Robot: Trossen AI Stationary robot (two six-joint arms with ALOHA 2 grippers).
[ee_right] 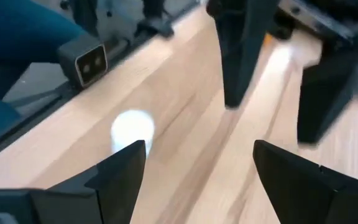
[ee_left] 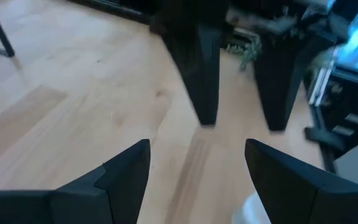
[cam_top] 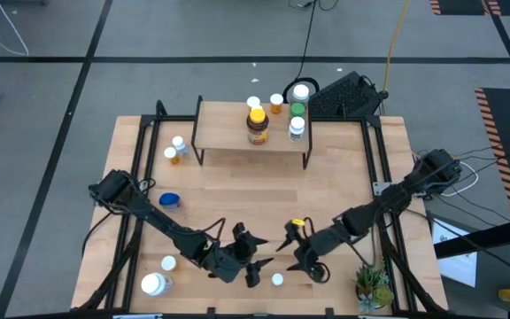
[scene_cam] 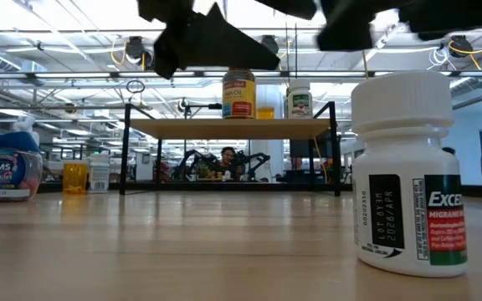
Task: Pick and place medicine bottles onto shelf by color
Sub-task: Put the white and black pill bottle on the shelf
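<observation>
Medicine bottles: a few already stand on the shelf (cam_top: 237, 133), among them an amber jar with a yellow lid (cam_top: 257, 125) and a green bottle (cam_top: 297, 117); the rest are scattered over the bench (cam_top: 343, 177).
Nearest target: a small white-capped bottle (cam_top: 277, 280) at the near edge of the bench, between the two grippers; in the low view it reads as a white migraine-pill bottle (scene_cam: 408, 176).
Other loose bottles: a large white one (cam_top: 153, 284) and a small white-capped one (cam_top: 168, 263) near the left front corner, a blue-lidded jar (cam_top: 170, 200) on the left, two small ones (cam_top: 177, 149) beside the shelf's left leg.
Step in hand: apparently the approach to a pick, nothing yet grasped.
Next move: one gripper likely has to drop over the white bottle, straddle it and close, then carry it to the white group on the shelf.
Left gripper (cam_top: 253, 257): low over the near centre of the bench, jaws spread and empty in its wrist view.
Right gripper (cam_top: 301, 255): facing the left one across the bottle, jaws likewise released, holding nothing.
Arms: both reach in from the bench's sides, bent low, wrists pointing toward each other.
</observation>
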